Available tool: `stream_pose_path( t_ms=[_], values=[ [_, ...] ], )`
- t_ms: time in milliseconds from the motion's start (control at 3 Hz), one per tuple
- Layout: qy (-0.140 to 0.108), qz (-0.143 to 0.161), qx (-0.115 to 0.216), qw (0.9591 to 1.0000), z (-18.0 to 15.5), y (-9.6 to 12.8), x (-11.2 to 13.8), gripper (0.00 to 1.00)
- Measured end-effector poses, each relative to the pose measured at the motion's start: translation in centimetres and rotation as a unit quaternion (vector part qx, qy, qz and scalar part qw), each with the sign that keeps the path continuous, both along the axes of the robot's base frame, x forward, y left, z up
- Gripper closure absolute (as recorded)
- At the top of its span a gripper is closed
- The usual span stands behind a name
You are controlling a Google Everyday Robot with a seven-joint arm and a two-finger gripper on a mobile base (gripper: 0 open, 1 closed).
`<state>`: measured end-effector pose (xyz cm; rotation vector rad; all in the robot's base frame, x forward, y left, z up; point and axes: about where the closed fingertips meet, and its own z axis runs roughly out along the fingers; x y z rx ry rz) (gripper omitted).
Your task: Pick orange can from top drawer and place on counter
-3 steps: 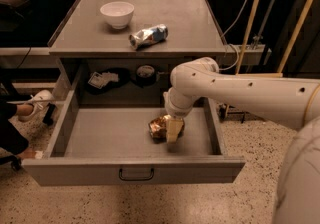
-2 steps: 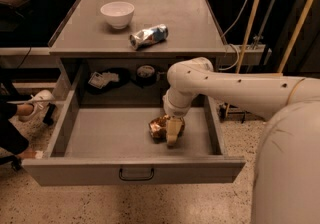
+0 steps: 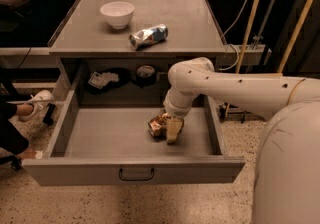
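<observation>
At far left, a shoe (image 3: 35, 104) rests on the floor beside the open drawer (image 3: 70, 123). On the table (image 3: 180, 13) above sit 1 white bowl (image 3: 117, 14) and, right of it, a silver-and-blue can (image 3: 148, 36) lying on its side. The orange can (image 3: 158, 125) lies on the drawer floor, right of centre. The pincer (image 3: 169, 130) is down in the drawer against the orange can's right side; I cannot tell whether it grips it. The white arm (image 3: 235, 88) reaches in from the right.

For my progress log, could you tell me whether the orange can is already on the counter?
No, the orange can lies in the top drawer, at the gripper.
</observation>
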<state>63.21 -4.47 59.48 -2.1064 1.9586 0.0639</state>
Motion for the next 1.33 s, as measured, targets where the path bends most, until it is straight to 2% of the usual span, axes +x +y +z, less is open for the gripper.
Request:
stream_pose_path(
  t_ms=[1000, 1333],
  values=[
    [0.0, 0.0, 0.0, 1.0, 0.8, 0.0, 0.0, 0.88],
    [-0.033, -0.027, -0.009, 0.9991, 5.0, 0.6, 0.4, 1.0]
  ],
)
